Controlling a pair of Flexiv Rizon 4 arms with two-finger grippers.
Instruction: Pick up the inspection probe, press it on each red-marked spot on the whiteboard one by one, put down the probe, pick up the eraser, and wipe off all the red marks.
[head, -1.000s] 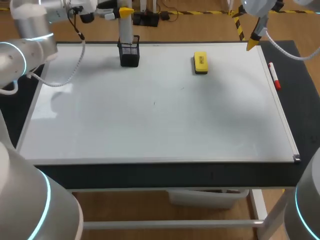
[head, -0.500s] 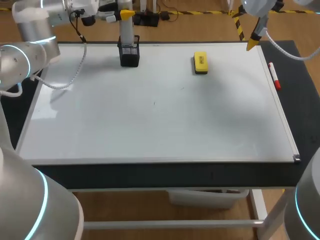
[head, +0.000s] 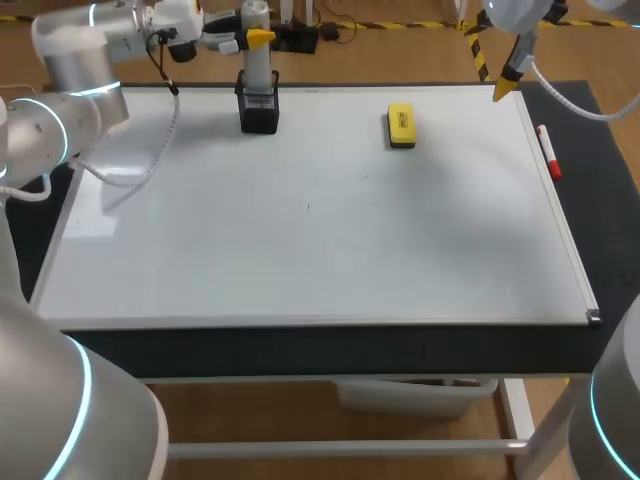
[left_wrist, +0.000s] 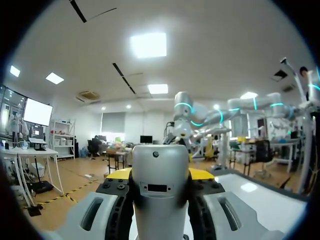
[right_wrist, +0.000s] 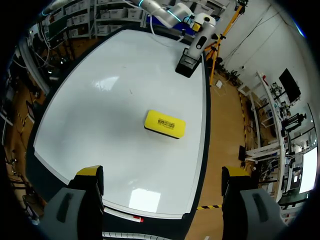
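Note:
The inspection probe (head: 257, 68), a grey cylinder, stands upright with its lower end in the black mesh holder (head: 259, 112) at the whiteboard's (head: 300, 250) far edge. My left gripper (head: 252, 38) is shut on the probe from both sides; in the left wrist view the probe (left_wrist: 160, 195) fills the gap of that gripper (left_wrist: 160, 175). The yellow eraser (head: 401, 126) lies flat on the board to the holder's right, also seen ahead of my right gripper (right_wrist: 162, 172) as the eraser (right_wrist: 165, 123). My right gripper (head: 505, 85) hangs open above the board's far right corner. No red spots show on the board.
A red-capped marker (head: 548, 152) lies along the board's right frame, on the dark table strip. A few tiny dark specks (head: 308, 207) sit near the board's middle. The holder (right_wrist: 188, 64) stands at the far edge, seen from the right wrist.
My left arm has shifted a little to the right and its gripper has come down slightly, with the probe held over the holder. The right arm and eraser have not moved.

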